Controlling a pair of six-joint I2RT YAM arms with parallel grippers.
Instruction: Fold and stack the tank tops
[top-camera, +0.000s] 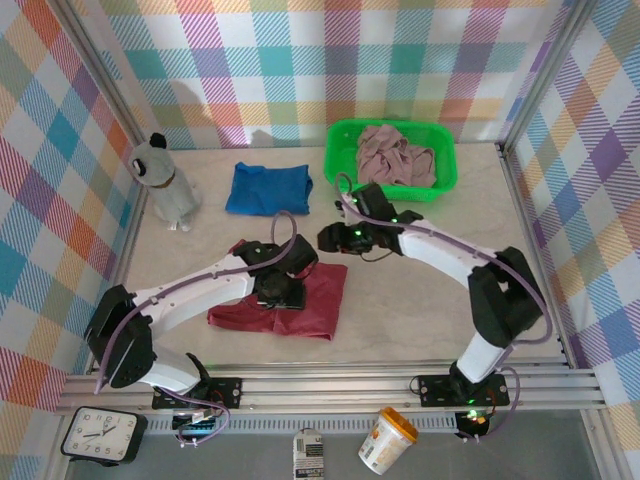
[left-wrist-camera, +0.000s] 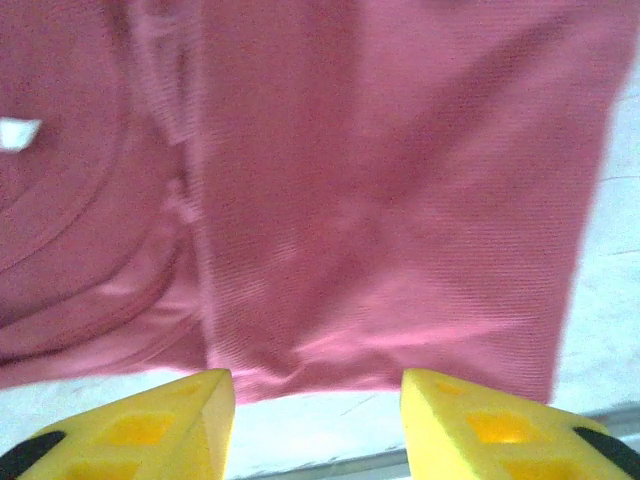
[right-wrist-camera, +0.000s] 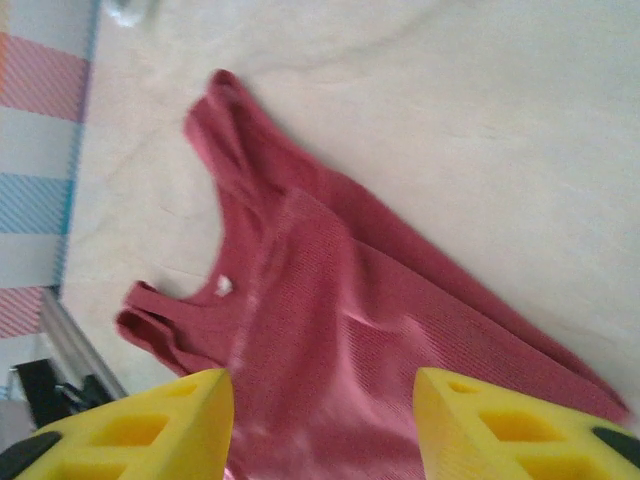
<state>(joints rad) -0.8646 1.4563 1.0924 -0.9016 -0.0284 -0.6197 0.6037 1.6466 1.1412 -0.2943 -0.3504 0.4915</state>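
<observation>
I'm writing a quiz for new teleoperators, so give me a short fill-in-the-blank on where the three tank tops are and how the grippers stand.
1. The pale pink tank top lies in the ____ basket.
2. The folded tank top left of the basket is ____.
3. The left gripper hangs over the dark red tank top, which lies on the ____.
4. The right gripper, like the left, has its jaws ____, holding nothing.
Missing words: green; blue; table; open.
</observation>
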